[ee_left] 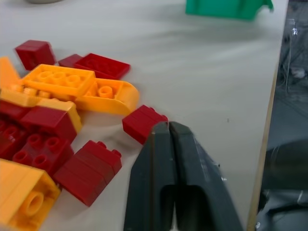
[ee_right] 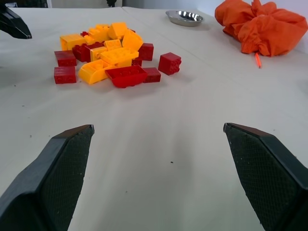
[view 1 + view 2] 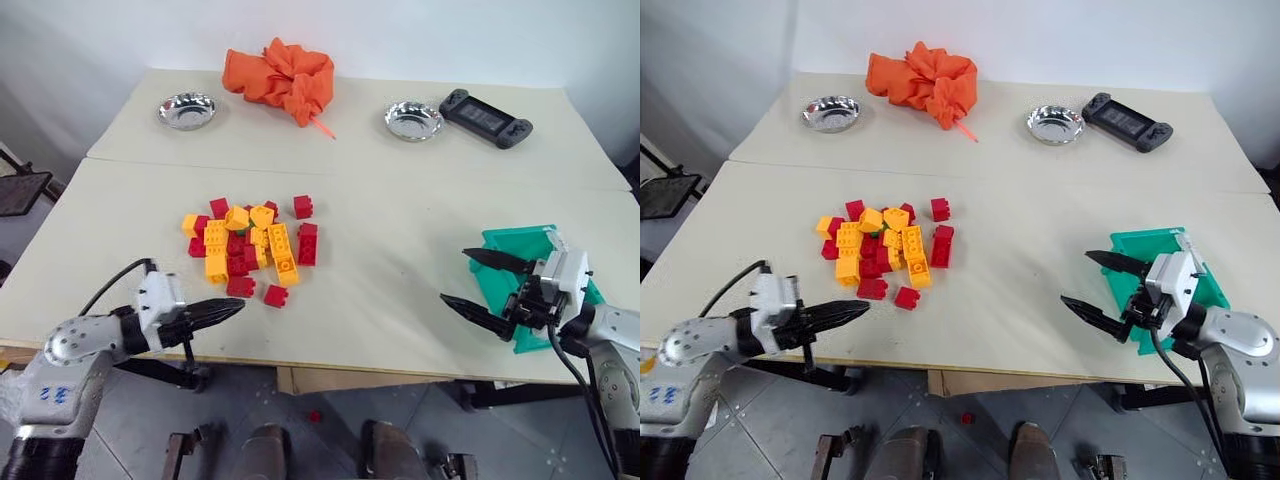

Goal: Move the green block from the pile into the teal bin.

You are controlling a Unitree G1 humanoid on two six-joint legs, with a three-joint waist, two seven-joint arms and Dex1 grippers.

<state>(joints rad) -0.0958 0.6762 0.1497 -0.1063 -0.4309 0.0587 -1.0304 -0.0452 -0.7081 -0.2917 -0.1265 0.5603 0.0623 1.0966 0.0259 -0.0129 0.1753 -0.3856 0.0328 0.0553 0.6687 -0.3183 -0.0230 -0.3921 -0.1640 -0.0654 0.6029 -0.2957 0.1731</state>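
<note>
Two steel bowls (image 3: 187, 110) (image 3: 413, 121) sit bare on the desk's (image 3: 400, 210) far side; the teal bin (image 3: 520, 243) is behind the released right tool (image 3: 457, 277), contents hidden. Left wrist: left tool (image 1: 168, 126) clenched on nothing, beside a red brick (image 1: 140, 124). Right wrist: pile (image 2: 108, 53) ahead; green block's spot, cannot tell.

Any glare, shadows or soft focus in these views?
Left eye view: both steel bowls shine with highlights; the pile casts only soft shadows. Left wrist view: left gripper and nearest bricks look soft. Right wrist view: right gripper's fingers sharp, pile slightly soft.
</note>
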